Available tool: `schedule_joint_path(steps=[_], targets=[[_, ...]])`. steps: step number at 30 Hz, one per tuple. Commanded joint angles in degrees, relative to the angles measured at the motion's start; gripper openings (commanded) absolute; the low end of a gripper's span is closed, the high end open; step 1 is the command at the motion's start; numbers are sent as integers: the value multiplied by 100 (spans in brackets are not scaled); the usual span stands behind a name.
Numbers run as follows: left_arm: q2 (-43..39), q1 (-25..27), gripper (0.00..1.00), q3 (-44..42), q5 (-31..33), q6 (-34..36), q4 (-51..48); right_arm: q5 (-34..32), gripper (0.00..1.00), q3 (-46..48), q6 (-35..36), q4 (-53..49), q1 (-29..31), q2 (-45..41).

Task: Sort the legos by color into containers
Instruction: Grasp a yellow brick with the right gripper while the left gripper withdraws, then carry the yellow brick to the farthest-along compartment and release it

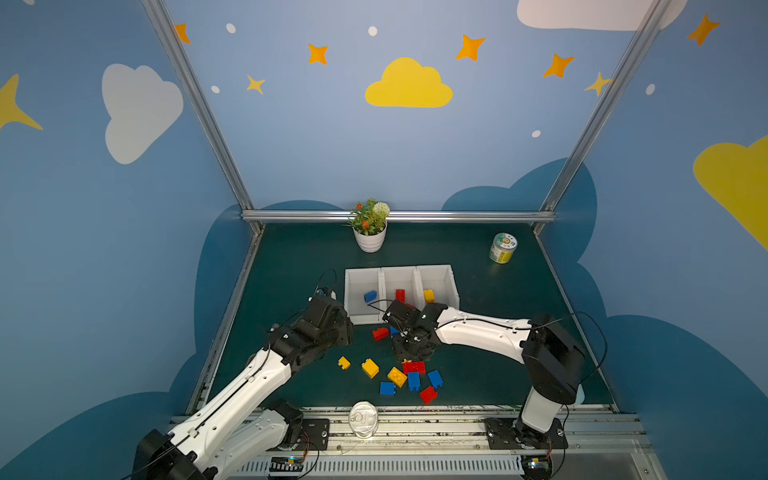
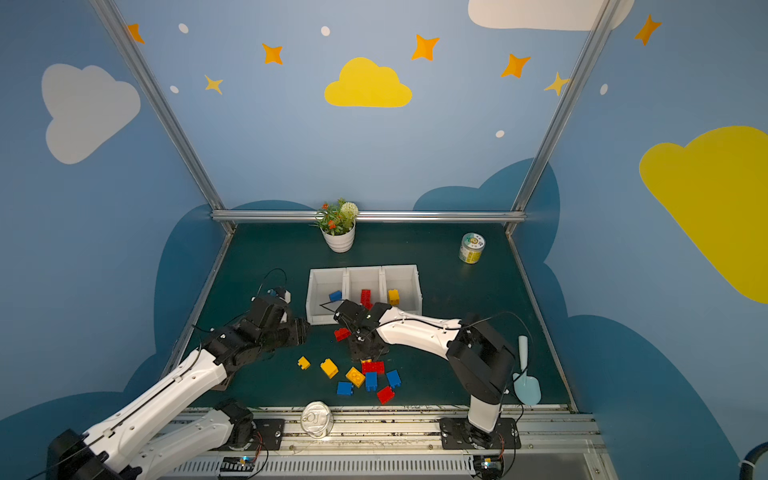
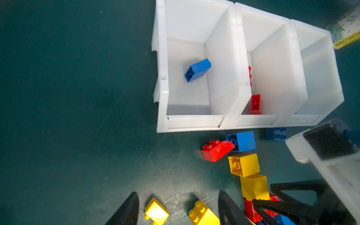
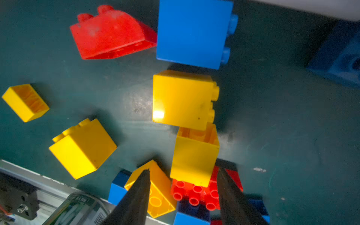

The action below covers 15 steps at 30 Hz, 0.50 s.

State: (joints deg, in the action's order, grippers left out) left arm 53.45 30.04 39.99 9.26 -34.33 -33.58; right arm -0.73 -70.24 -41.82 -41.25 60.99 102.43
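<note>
The right gripper (image 4: 183,169) is spread, its fingers flanking a yellow brick (image 4: 194,155) that half hides a red brick (image 4: 194,191); it pinches nothing. The left gripper (image 3: 177,191) is spread and empty. Ahead of it are the bins (image 3: 162,78): the nearest holds a blue brick (image 3: 197,70), and the floor of the farthest bin (image 3: 319,58) is hidden.

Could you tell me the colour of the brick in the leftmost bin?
Small blue plastic brick; clearest in the left wrist view.

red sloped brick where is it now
In both top views the red sloped brick lies in front of the white bins, beside a blue brick.
</note>
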Motion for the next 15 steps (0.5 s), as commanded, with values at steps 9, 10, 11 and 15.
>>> schedule_joint_path(steps=[9,10,11,15], targets=[[-70,-42,65,-88,24,-112,-78,8,40,-193,-63,-146,-26,417],[-68,-42,65,-88,15,-116,-86,-6,36,-200,-63,-139,-26,418],[-85,-42,65,-97,23,-119,-91,-6,32,-193,-53,-118,-26,410],[-107,-42,65,-104,0,-166,-83,33,23,-173,65,-27,-35,311]])
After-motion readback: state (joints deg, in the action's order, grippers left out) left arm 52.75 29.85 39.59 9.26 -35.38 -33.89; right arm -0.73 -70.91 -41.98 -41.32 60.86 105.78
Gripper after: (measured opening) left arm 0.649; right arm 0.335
